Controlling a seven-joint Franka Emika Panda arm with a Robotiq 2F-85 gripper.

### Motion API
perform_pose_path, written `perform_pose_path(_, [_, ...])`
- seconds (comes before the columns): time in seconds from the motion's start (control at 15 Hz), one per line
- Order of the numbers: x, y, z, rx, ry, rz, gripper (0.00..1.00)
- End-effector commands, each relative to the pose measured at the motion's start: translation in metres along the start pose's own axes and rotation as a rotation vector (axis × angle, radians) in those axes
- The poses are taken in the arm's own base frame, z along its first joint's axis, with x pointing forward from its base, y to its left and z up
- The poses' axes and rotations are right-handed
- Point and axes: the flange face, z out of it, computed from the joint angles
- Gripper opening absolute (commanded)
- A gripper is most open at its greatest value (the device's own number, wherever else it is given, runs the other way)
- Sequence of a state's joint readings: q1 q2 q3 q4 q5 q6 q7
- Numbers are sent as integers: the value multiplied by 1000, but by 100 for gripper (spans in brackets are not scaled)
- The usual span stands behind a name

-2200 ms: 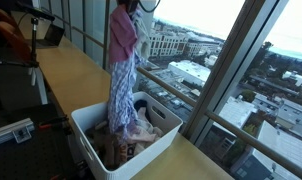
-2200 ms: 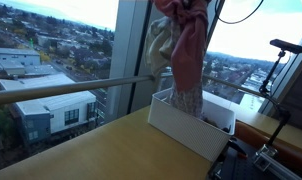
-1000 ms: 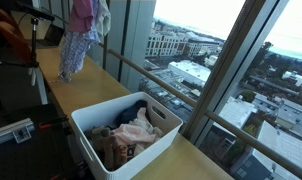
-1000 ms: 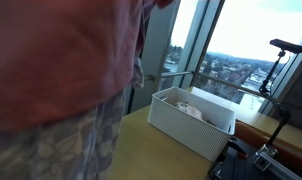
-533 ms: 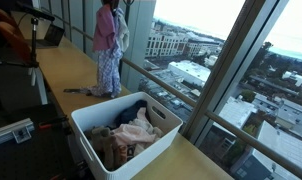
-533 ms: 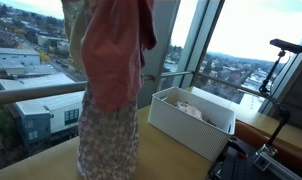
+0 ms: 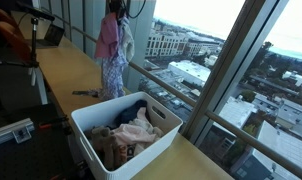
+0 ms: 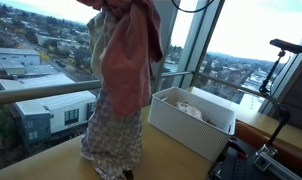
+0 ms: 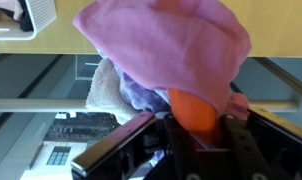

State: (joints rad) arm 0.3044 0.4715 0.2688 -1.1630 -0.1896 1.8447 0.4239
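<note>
The gripper point(image 7: 116, 8) is clenching a bundle of garments point(image 7: 112, 50) at the top centre of the frame in an exterior view, and the bundle is hanging down in a long, limp column over the wooden counter point(image 7: 63, 68). In the wrist view the dark metal fingers point(image 9: 236, 140) are pinching soft folds at the bottom of the frame. A smooth orange fabric point(image 9: 191, 110) is bulging between them, and a fuzzy pink cloth point(image 9: 166, 45) is draping over the top in a rounded mound.

In both exterior views the upper part of the bundle is showing as plain pink cloth. Below it a thin, pale fabric with a fine printed pattern point(image 8: 113, 135) is trailing down in loose pleats, and its hem appears to be brushing the countertop.

A white rectangular plastic bin point(image 7: 91, 142) is sitting at the lower centre, near the bundle but apart from it. It is holding a crumpled heap of clothes point(image 7: 134, 130).
</note>
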Motion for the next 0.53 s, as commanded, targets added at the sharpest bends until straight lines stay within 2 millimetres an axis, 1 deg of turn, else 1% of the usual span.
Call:
perform_pose_path(0.0, [-24,-21,48,34,-67,8,4])
perform_pose_path(0.2, [-48,-30,98,23,-132,13,4])
perform_pose_path(0.27, [-56,-34,112,20,-151,15,41])
perform_pose_path(0.33, [-64,-37,123,18,-168,18,42])
perform_pose_path(0.4, [-68,-39,131,15,-182,20,47])
perform_pose_path(0.47, [-71,-40,132,20,-189,23,56])
